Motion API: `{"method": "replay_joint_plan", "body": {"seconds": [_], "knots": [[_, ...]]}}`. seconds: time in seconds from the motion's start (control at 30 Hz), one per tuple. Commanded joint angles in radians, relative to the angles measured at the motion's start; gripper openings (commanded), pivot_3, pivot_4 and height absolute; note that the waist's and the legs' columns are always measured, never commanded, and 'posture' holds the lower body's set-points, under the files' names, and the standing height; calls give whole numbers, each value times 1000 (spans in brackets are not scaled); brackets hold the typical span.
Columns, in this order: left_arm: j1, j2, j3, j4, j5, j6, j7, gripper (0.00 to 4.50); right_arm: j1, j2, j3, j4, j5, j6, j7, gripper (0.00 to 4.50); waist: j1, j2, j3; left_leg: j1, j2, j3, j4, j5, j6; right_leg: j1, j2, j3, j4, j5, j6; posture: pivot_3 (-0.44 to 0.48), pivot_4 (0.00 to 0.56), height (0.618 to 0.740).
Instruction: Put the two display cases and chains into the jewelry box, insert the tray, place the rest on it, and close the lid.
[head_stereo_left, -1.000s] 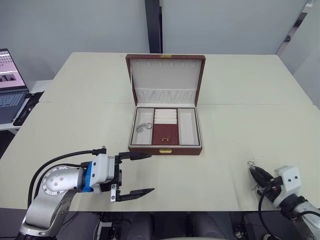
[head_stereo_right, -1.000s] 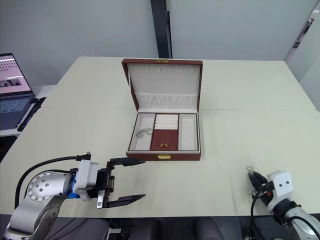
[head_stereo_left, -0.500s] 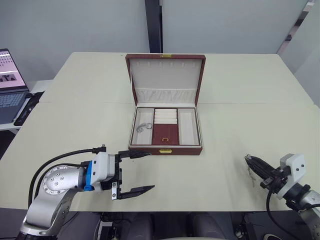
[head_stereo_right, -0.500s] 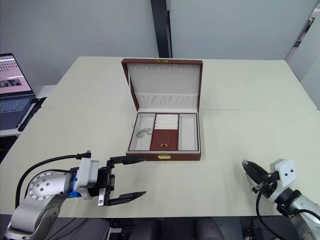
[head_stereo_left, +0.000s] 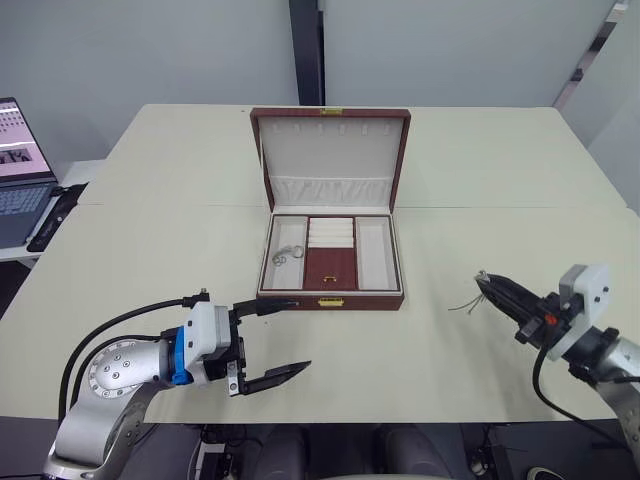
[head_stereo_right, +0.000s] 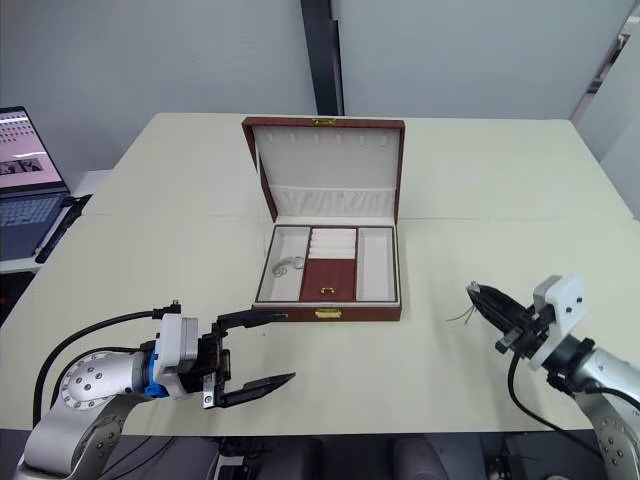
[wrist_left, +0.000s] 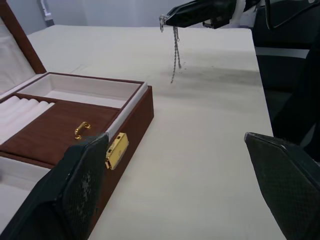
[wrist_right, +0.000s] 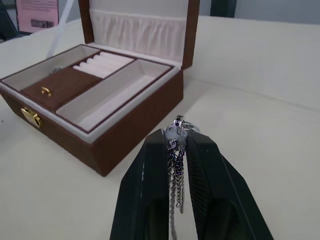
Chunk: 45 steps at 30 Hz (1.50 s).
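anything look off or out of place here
Nothing stands out. The jewelry box sits open and square on the table, one chain in its left compartment. The right gripper holds another chain, dangling clear of the table.

I see a wide, pale cream table with a smooth matte top and a faint seam running across its middle. Directly on it, near the centre, sits a reddish-brown wooden jewelry box with its lid standing upright, cream lining inside and a small gold clasp on the front wall facing me.
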Motion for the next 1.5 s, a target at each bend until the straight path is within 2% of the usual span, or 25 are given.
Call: {"method": "replay_joint_plan", "body": {"seconds": [0.03,0.37,0.57,0.8,1.03,1.5], "knots": [[36,-17,44,-36,-7,-16,42,4500,-99,-22,30,1,35,36,-3,267,1,0,0,0,0,0,-1,0,0,0,0,0,0,0,0,0,150,740],[140,-83,101,-82,2,-19,171,4500,-395,-45,140,117,51,106,63,267,2,-1,1,-1,0,-1,-1,0,0,0,-1,0,-2,0,0,0,150,740],[217,-133,122,-130,11,-25,242,4500,-566,10,246,224,18,105,88,267,-1,0,2,-1,0,0,-1,0,0,-1,-1,0,-3,0,0,0,150,740],[248,-153,116,-182,19,-9,309,4500,-670,67,318,329,-29,83,124,267,4,-1,2,-2,-1,-1,-2,0,0,-1,-2,-1,-4,0,0,0,150,740],[262,-162,102,-227,29,14,356,4500,-706,115,358,367,-61,76,141,267,2,0,2,-2,0,0,-5,0,0,-3,-2,0,-5,0,0,0,150,740],[256,-156,83,-270,25,66,401,4500,-634,153,387,437,-135,24,188,267,1,0,2,-3,0,0,-6,0,0,-3,-2,0,-6,0,0,0,150,740]]}}
